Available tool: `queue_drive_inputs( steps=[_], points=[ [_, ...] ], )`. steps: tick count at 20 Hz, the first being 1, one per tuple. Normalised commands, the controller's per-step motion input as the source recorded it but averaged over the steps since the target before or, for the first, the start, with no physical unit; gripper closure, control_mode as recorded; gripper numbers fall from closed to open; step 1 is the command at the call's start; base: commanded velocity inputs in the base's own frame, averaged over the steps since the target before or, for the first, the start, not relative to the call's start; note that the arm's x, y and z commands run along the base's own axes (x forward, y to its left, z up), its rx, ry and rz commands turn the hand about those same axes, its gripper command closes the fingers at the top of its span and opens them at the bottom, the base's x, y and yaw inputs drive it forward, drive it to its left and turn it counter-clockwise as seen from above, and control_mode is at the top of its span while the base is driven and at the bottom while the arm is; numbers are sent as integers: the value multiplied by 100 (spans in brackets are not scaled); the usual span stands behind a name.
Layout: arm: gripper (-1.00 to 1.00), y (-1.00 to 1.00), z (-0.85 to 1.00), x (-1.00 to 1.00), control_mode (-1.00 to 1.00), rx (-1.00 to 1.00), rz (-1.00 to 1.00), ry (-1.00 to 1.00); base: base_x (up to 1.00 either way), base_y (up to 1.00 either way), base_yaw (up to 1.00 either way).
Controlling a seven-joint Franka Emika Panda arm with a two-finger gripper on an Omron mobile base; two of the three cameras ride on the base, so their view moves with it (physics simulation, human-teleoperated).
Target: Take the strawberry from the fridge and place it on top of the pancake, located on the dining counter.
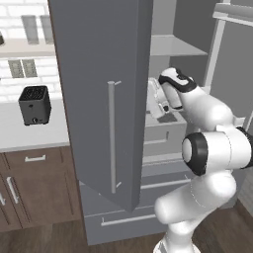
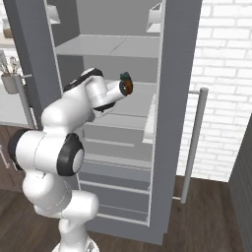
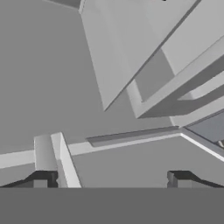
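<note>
The fingers point(image 3: 109, 179) stand spread and empty at the bottom of the hand view, inside the fridge point(image 2: 177, 59). A pineapple point(image 2: 126, 85) sits on a shelf, upper middle of the right base view. Best to line up squarely on the strawberry before closing gently.

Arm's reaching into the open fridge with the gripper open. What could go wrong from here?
1. A pineapple sits right beside the arm's wrist in the right base view; a swing could knock it off its shelf.
2. The open gripper faces bare fridge panels, so it may close on nothing.
</note>
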Motion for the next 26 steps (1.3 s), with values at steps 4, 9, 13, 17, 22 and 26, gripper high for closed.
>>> queue_drive_inputs(
  steps=[4,9,13,17,22,26],
  points=[
    [-100,69,0,-15,-100,0,12,-4,0,0,0],
    [-100,71,0,-45,-100,0,12,-7,0,0,0],
    [-100,68,0,-69,-100,0,11,-10,0,0,0],
    [-100,74,0,-70,-100,0,13,-8,0,0,0],
    [-100,74,0,-68,-100,0,13,-7,0,0,0],
    [-100,83,0,-54,-100,0,11,-2,0,0,0]
  ],
)
